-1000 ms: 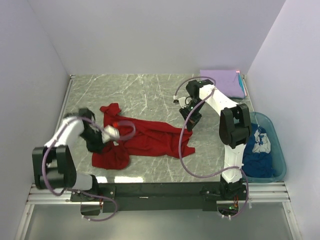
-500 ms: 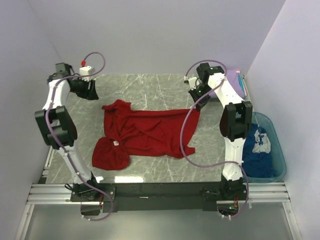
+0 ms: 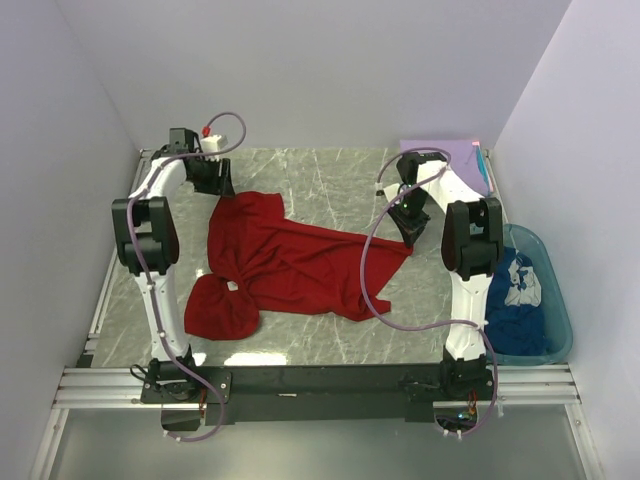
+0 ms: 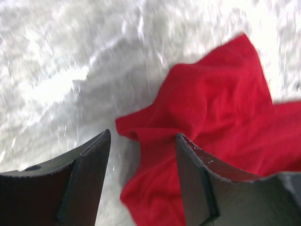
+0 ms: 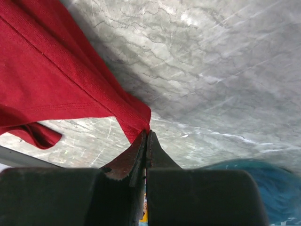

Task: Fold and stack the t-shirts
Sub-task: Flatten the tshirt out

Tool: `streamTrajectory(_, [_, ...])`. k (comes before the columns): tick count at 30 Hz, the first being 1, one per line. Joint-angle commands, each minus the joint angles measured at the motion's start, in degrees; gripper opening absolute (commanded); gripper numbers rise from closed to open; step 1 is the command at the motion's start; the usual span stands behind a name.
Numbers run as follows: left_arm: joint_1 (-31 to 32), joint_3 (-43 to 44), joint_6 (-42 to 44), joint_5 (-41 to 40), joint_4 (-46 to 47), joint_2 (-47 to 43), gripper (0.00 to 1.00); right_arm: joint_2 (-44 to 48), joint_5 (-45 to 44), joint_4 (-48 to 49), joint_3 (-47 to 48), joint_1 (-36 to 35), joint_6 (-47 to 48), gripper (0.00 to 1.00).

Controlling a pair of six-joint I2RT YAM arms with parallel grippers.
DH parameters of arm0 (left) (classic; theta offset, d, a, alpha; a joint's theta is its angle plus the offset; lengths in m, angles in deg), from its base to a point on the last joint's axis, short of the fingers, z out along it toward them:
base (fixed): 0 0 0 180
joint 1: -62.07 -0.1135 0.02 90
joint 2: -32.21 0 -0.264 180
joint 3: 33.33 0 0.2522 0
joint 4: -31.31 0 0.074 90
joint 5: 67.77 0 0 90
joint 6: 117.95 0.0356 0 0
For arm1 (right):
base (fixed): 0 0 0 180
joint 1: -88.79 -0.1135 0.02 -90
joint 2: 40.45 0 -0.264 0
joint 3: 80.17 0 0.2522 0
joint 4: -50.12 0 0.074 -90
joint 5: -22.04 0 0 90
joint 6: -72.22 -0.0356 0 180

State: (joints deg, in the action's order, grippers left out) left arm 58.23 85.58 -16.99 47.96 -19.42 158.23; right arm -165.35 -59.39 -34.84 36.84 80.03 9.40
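Red t-shirt [image 3: 300, 265] shifted; lavender t-shirt [image 3: 462, 160], blue t-shirt [image 3: 510, 325]: three total.

Red t-shirt [image 3: 295, 265]: plain, unfolded and rumpled, lying across the middle of the bench [image 3: 320, 175]. One part is bunched into a rounded lobe at the near left. Its right corner is pinched in the closed right gripper [image 5: 147, 135].

Lavender t-shirt [image 3: 445, 155]: folded flat at the far right corner of the bench.

Dark blue t-shirt [image 3: 515, 305]: white print, crumpled inside the teal tub [image 3: 560, 300] at the right.
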Motion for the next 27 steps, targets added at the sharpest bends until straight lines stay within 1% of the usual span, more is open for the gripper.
streamTrajectory(1, [0.49, 6.72, -6.38, -1.30, 2.09, 3.44, 0.62, 1.77, -0.93, 0.45, 0.12, 0.05, 1.65, 0.00])
streamTrajectory(3, [0.93, 7.97, -6.74, -2.35, 1.12, 5.55, 0.58, 1.77, -1.11, 0.36, 0.12, -0.12, 1.82, 0.00])
streamTrajectory(4, [1.02, 7.62, -6.83, -2.36, 0.50, 5.82, 0.53, 1.85, -1.20, 0.53, 0.12, -0.04, 2.09, 0.00])
streamTrajectory(6, [1.11, 6.75, -6.22, -2.01, -0.47, 6.00, 0.47, 1.94, -1.28, 0.53, -0.32, 0.05, 2.35, 0.00])
streamTrajectory(7, [1.11, 5.26, -5.26, -2.01, -0.99, 5.82, 0.40, 2.03, -1.20, 0.62, -0.58, 0.05, 2.53, 0.00])
streamTrajectory(9, [1.02, 3.50, -3.50, -0.78, -3.01, 4.68, 0.30, 2.38, -1.11, 0.89, -1.28, 0.05, 2.70, 0.00])
streamTrajectory(10, [1.11, 0.62, -2.19, -0.95, -3.11, 4.07, 0.19, 2.38, -1.02, 0.89, -1.90, 0.05, 2.96, 0.00])
streamTrajectory(13, [1.11, -6.34, 0.28, -2.88, -2.23, 0.56, 0.08, 2.64, -1.02, 0.63, -3.04, 0.05, 3.58, 0.00])
streamTrajectory(15, [1.02, -9.50, 1.60, -4.46, -1.97, -1.91, 0.05, 2.73, -1.11, 0.45, -3.22, 0.05, 3.93, 0.00])
streamTrajectory(16, [1.02, -12.56, 2.48, -6.47, -1.79, -2.87, 0.03, 2.91, -1.11, 0.01, -3.66, 0.14, 4.63, 0.00])
streamTrajectory(18, [1.02, -16.35, 4.23, -8.76, -0.22, -5.34, 0.04, 3.17, -1.63, -0.26, -4.27, 0.05, 5.34, 0.00])
streamTrajectory(21, [0.85, -16.73, 4.94, -11.14, 1.19, -6.92, 0.28, 2.74, -1.81, -0.61, -4.80, -0.03, 6.04, 0.00])
streamTrajectory(22, [0.85, -16.12, 4.95, -11.32, 1.46, -7.10, 0.41, 2.47, -1.81, -0.69, -4.63, 0.05, 6.22, 0.00])
streamTrajectory(24, [0.67, -13.32, 3.73, -11.76, 2.86, -7.54, 0.50, 1.60, -1.11, -1.48, -3.49, 0.05, 6.22, 0.00])
streamTrajectory(26, [0.58, -11.02, 2.75, -11.41, 3.83, -7.19, 0.53, 0.98, -0.58, -2.01, -2.52, 0.05, 6.13, 0.00])
streamTrajectory(27, [0.58, -7.88, 1.79, -11.67, 3.84, -6.67, 0.53, 0.71, -0.41, -2.27, -1.74, 0.14, 6.04, 0.00])
